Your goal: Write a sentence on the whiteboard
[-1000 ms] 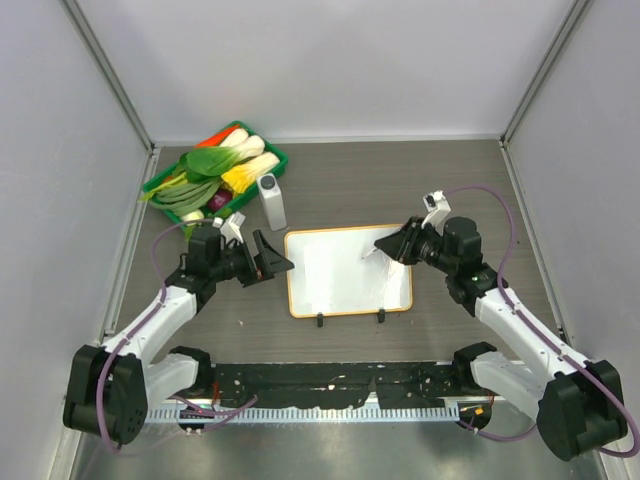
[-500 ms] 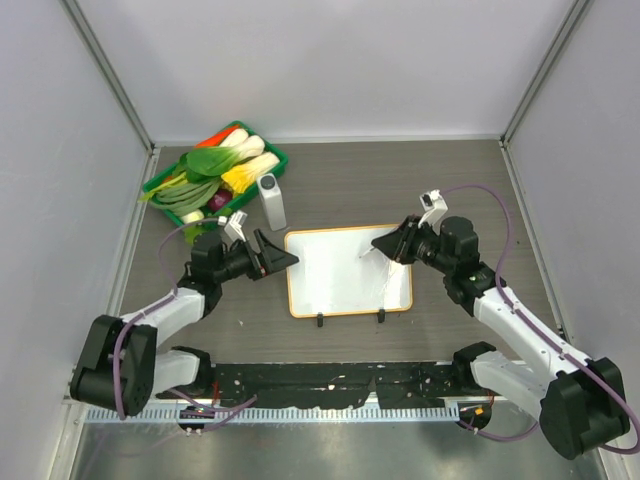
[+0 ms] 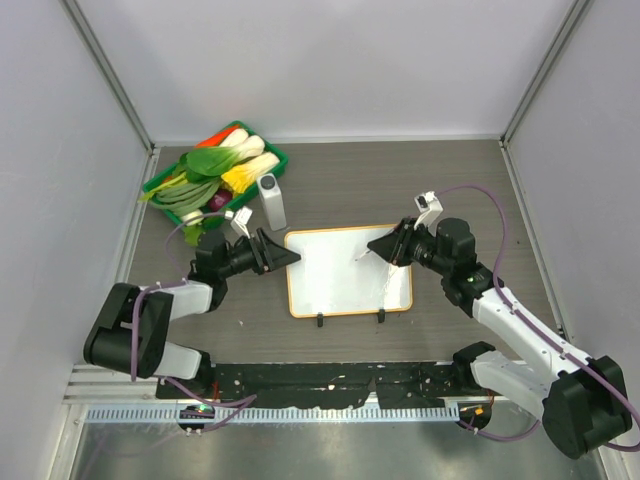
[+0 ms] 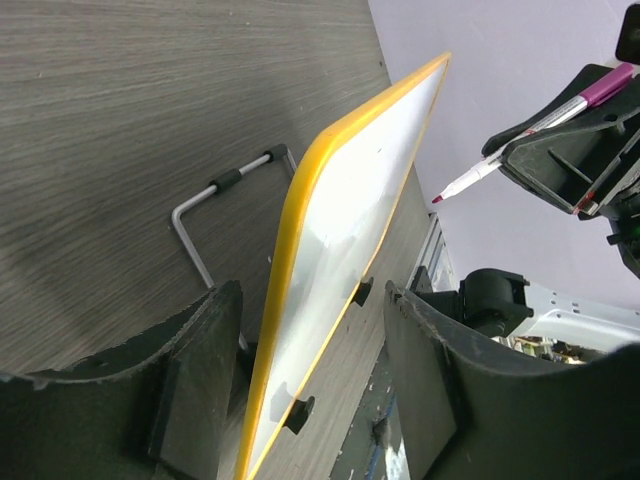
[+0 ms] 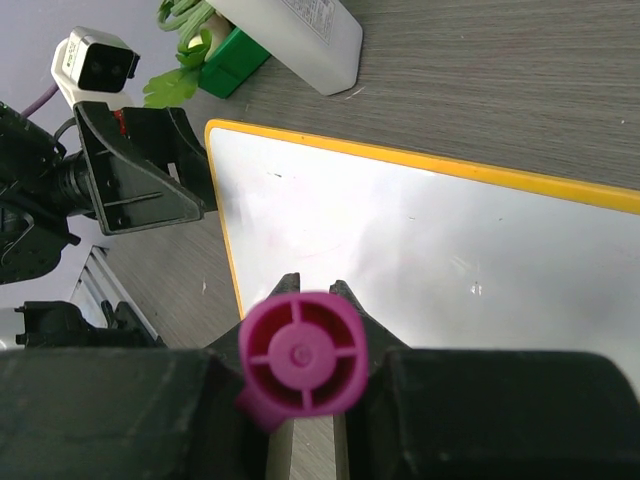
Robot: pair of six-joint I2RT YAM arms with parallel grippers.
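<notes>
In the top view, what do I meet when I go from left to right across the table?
Green basket of vegetables → left gripper → whiteboard. I leave out the right gripper, shut on a pink marker, because it hangs over the board's right part.

Right wrist view: pink-magenta marker pen (image 5: 300, 357) seen end-on, only round cap end showing; barrel and tip hidden behind it. Black right pincer (image 5: 312, 288) clamped on it, cut off by lower edge. Small white board with orange frame (image 5: 420, 240) runs out past right edge; near part hidden behind pincer. White rectangular bottle (image 5: 300, 25) cut by top edge.

Left wrist view: black left pincer (image 4: 310, 330) blurred, cut by bottom edge; board's near corner too.

Top view: marks on board face too small to tell; marker tip touching board or not, unclear.
</notes>
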